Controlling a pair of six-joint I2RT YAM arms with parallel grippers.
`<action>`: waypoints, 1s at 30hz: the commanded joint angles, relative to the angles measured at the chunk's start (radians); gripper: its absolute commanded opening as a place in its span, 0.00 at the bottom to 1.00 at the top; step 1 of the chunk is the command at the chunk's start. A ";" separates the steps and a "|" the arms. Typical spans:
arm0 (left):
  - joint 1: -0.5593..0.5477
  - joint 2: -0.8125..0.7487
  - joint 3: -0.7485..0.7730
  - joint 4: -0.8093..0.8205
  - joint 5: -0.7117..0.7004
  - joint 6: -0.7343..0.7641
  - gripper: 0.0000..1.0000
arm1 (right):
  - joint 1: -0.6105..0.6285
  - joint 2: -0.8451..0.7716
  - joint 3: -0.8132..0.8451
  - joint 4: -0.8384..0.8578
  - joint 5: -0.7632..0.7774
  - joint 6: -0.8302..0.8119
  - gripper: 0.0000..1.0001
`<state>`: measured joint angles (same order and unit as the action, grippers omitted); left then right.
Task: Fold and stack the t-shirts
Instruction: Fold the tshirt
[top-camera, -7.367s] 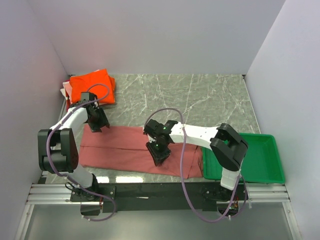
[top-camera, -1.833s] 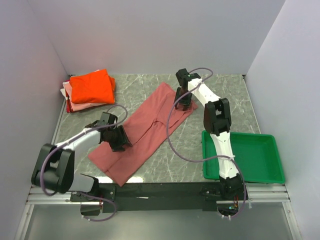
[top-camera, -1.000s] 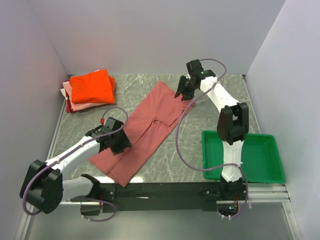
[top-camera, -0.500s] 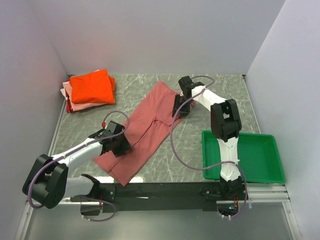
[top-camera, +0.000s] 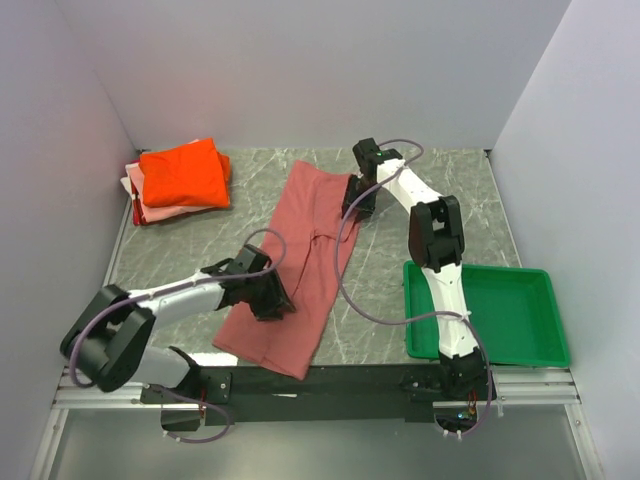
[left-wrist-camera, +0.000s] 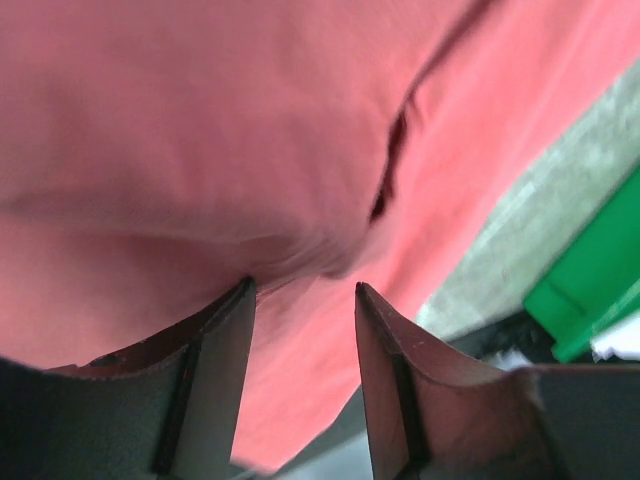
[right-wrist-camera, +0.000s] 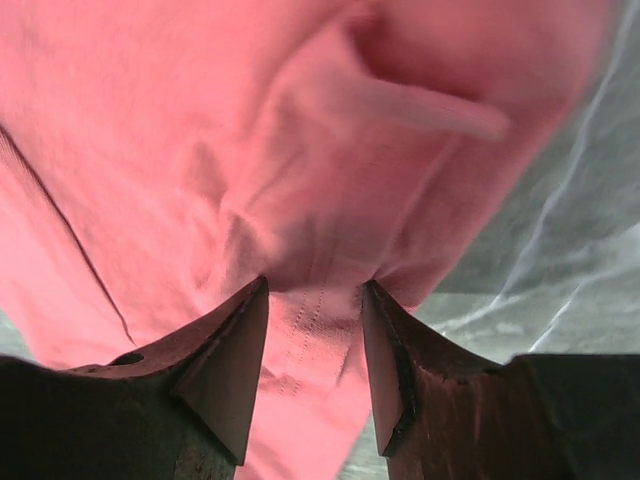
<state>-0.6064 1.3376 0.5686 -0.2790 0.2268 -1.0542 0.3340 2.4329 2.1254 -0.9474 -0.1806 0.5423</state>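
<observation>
One long brick-red cotton t-shirt (top-camera: 302, 232) lies diagonally on the grey marble table (top-camera: 430, 185); left fingers (top-camera: 268, 298) pinch its near part, half-closed on bunched cloth; right fingers (top-camera: 357, 197) rest part-open on its far edge, likely to pull it flat for folding; stack of folded t-shirts (top-camera: 183, 172) sits far left.

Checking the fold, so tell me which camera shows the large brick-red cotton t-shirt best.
The top external view: nearly the whole large brick-red cotton t-shirt is visible, stretched lengthwise from front to back. The left wrist and right wrist views show only close, blurry patches of its bunched fabric.
</observation>
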 joint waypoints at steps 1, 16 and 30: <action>-0.056 0.093 0.045 0.043 0.138 -0.021 0.51 | -0.041 0.061 0.053 -0.011 0.032 0.016 0.50; -0.305 0.422 0.484 -0.081 0.137 0.053 0.50 | -0.102 0.034 0.157 0.061 -0.138 -0.031 0.50; -0.306 0.028 0.328 -0.238 -0.141 0.056 0.53 | -0.087 -0.525 -0.266 0.148 -0.151 -0.113 0.50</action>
<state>-0.9112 1.4368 0.9836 -0.4393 0.1745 -1.0073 0.2306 2.1212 1.9675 -0.8417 -0.3202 0.4576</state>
